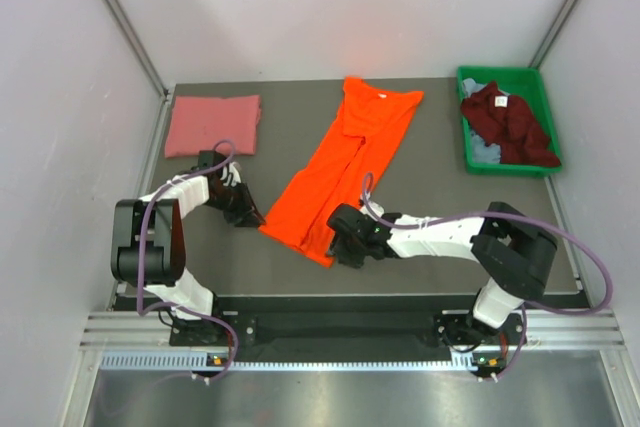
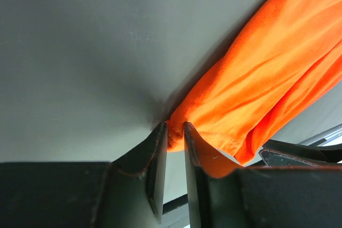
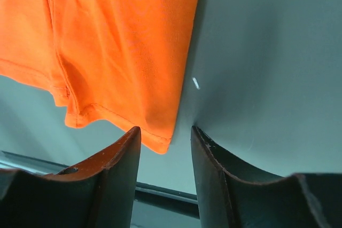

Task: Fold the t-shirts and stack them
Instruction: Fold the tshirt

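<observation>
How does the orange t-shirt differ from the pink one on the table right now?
The pink t-shirt is folded into a compact rectangle; the orange t-shirt is a long narrow strip. Pink sits at the far left; orange runs diagonally across the middle. No gripper is on pink; the left gripper pinches one near corner of orange, and the right gripper stands open around the other. Both lie flat on the table.

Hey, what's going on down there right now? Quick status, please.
Left gripper pinching a hem corner of the orange t-shirt. Right gripper open, astride the other hem corner. Nothing in the way.
</observation>
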Robot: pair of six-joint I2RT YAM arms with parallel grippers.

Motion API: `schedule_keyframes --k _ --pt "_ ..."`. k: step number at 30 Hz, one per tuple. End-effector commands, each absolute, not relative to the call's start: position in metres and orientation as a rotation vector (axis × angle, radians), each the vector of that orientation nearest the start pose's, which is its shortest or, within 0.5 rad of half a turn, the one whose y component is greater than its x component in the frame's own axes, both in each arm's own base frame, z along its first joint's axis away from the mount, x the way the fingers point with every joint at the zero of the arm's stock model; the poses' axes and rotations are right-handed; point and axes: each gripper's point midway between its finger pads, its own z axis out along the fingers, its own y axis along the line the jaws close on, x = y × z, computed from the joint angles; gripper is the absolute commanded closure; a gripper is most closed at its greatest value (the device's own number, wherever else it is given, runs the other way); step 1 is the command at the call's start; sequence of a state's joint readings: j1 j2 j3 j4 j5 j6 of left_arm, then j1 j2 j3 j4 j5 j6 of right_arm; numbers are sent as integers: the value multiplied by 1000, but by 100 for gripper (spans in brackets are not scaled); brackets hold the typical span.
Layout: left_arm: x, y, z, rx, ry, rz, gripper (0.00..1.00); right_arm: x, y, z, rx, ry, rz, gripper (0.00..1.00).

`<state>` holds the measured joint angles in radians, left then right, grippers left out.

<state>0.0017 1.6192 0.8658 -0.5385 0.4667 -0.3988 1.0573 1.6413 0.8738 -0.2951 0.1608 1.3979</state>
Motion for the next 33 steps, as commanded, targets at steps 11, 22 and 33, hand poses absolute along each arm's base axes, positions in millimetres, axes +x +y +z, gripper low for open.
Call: schedule_keyframes --k 11,22,33 --pt "270 -93 29 -501 2826 -753 100 172 336 26 492 2692 537 72" --pt "259 -103 29 -497 2839 -783 100 177 327 31 409 2640 526 100" --pt "211 -142 36 -570 2860 -810 100 159 272 31 249 2632 394 100"
